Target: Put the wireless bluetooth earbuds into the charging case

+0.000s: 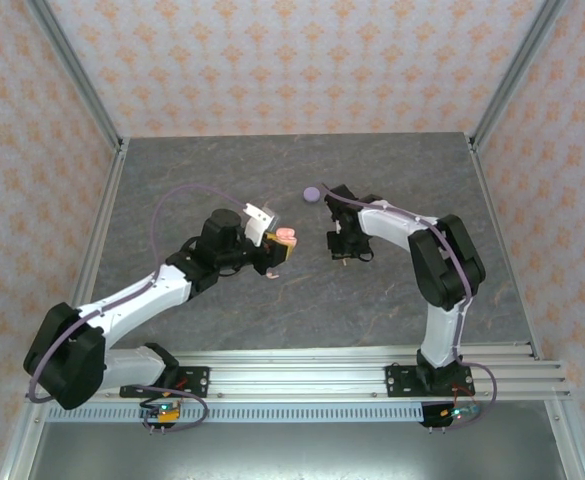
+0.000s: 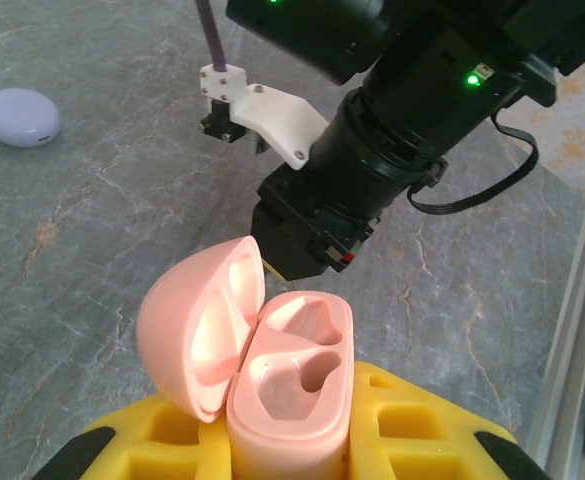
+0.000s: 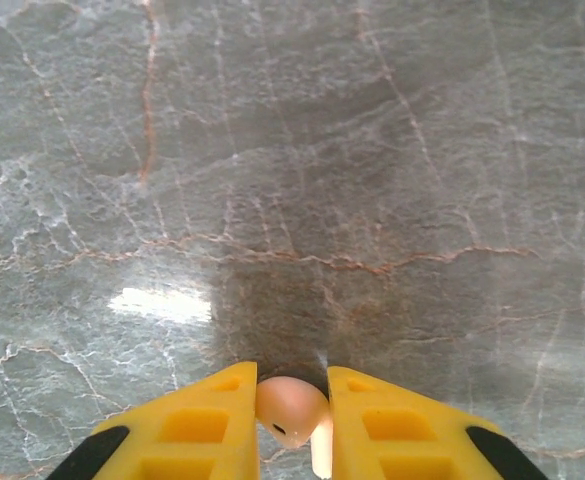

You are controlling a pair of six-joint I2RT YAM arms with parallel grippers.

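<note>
Pink case open; right arm behind; lilac case.

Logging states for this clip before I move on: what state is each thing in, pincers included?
left pincer: shut on the pink charging case
right pincer: shut on the pink earbud
pink charging case: lid open, both wells empty
pink earbud: clamped between the fingers, not yet in the case
lilac charging case: closed, lying on the table

light: bright, even | glare: white patch on table, right wrist view | shadow: soft, dark, centre | blur: slight, bottom edge
</note>
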